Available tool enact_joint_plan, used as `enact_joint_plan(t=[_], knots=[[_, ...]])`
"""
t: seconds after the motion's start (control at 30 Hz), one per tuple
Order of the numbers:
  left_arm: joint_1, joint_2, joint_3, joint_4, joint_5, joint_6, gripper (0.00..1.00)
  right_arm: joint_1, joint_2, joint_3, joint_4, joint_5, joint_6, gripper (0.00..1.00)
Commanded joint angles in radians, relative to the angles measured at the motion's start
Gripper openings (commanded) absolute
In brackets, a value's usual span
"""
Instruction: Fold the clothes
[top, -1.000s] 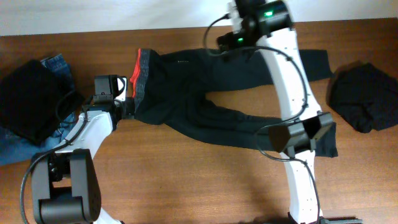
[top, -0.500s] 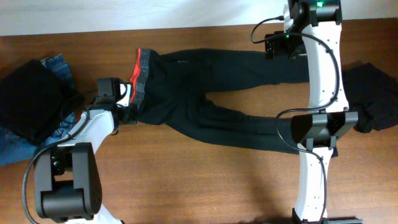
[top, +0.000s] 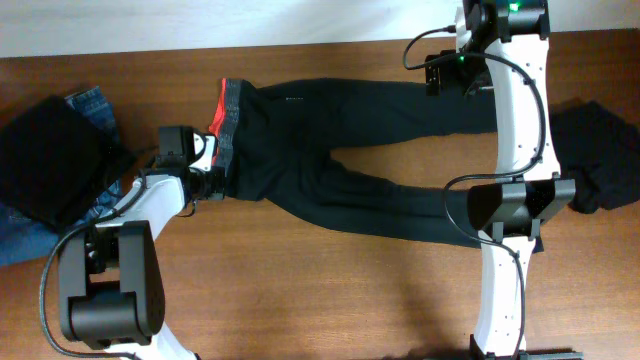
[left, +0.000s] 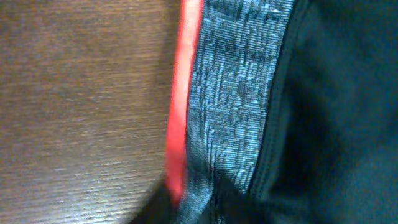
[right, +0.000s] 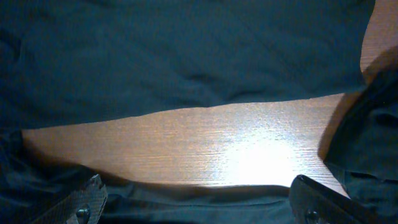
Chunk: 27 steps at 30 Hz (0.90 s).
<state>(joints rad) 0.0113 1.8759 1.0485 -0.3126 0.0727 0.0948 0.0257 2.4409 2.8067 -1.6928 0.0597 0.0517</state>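
The black trousers (top: 330, 125) lie spread flat on the wooden table (top: 300, 300), with the grey waistband (left: 230, 93) at the left and the legs running right. Since a second ago, the right arm has swung rightward along the upper leg. The right gripper (right: 199, 210) hangs wide open above the gap between the legs. The left gripper (top: 207, 178) sits at the waistband's lower corner, probably touching it; I cannot tell whether it grips.

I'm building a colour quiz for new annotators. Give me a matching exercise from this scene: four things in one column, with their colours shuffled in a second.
Things:
1 waistband
2 trim
3 jeans
4 table

Colours:
A blue
B brown
C grey
D red-orange

Pairs: 1-C, 2-D, 3-A, 4-B
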Motion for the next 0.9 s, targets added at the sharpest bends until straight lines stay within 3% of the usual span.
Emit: enact_joint_plan(t=[0.0, 0.5, 0.87], knots=[[0.006, 0.024, 0.002, -0.039, 0.005, 0.011, 0.0, 0.0, 0.005, -0.002, -0.006, -0.003, 0.006, 0.99], [0.188, -0.118, 0.002, -0.116, -0.024, -0.004, 0.0, -0.148, 0.005, -0.01, -0.006, -0.037, -0.029, 0.99], [0.187, -0.118, 0.002, -0.134, 0.014, -0.004, 0.0, -0.245, -0.062, -0.221, -0.006, -0.071, -0.028, 0.99]])
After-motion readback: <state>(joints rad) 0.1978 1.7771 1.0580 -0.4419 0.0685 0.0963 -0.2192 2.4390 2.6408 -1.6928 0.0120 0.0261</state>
